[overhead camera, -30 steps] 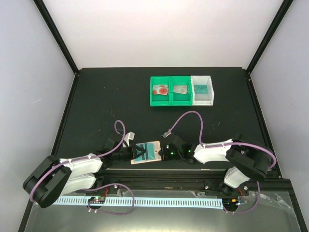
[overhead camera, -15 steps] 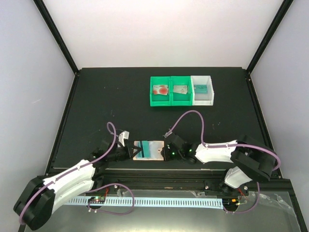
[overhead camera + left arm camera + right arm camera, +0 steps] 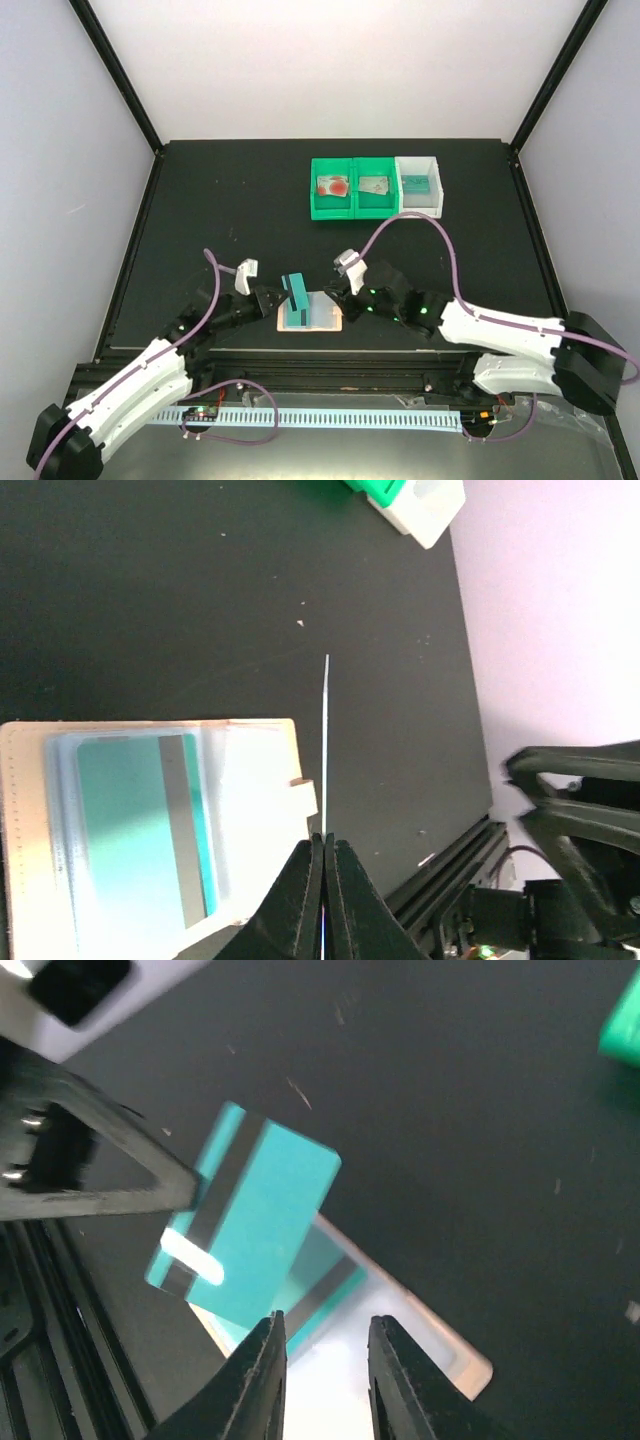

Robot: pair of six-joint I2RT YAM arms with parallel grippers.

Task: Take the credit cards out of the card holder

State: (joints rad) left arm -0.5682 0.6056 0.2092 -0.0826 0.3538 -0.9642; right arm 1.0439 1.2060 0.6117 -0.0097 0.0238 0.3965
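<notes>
Though edge-on, card [image 3: 325, 742] between left fingers [image 3: 298, 905]

Lab booth (white walls [image 3: 350, 60], black table [image 3: 230, 220])

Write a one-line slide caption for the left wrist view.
Left gripper shut on a card seen edge-on; at left, the open card holder with a teal card in its pocket.
</notes>
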